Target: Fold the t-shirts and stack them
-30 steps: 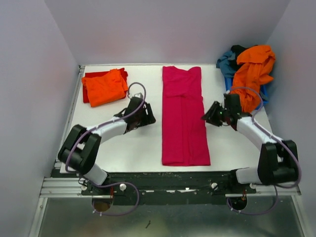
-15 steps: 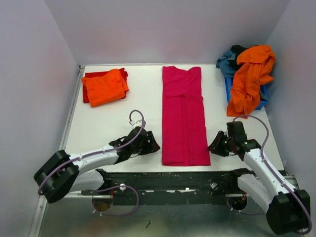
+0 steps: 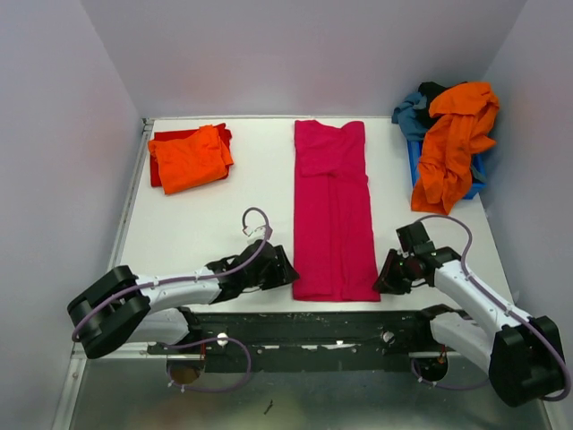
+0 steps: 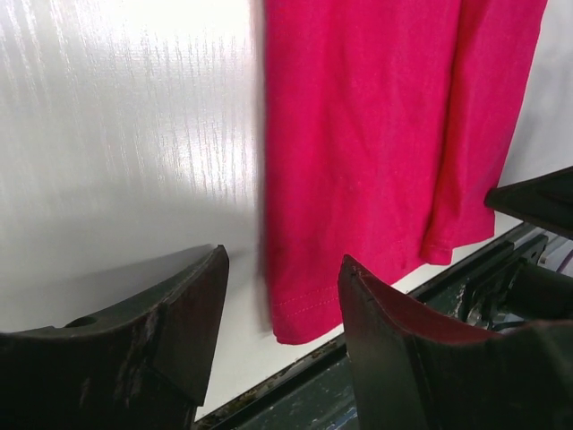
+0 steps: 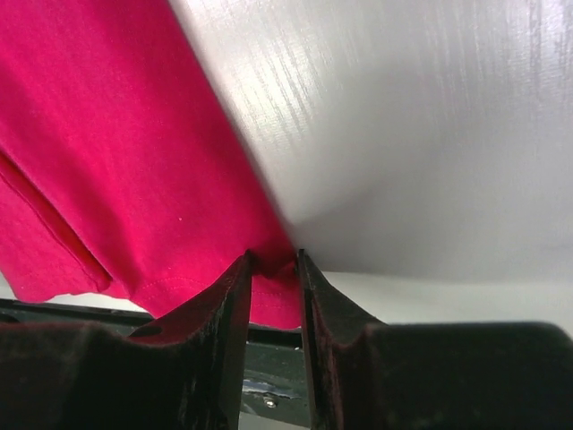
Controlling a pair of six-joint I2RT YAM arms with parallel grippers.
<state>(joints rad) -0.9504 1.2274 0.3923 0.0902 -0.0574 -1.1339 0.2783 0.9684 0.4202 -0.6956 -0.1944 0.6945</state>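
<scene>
Left tool [image 3: 288,269] and right tool [image 3: 382,279] dropped to the magenta t-shirt [image 3: 331,206] hem.

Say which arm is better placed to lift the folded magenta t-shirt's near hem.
Right: the right gripper stands nearly closed around a corner of the magenta cloth t-shirt; the left gripper gapes wide.

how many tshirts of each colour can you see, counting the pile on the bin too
magenta-pink t-shirt: 1
orange t-shirts: 2, one folded, one draped over the blue bin
red t-shirt: 1, under the folded orange one
teal-blue t-shirt: 1
black t-shirt: 1, only a sliver shows
total: 6
</scene>
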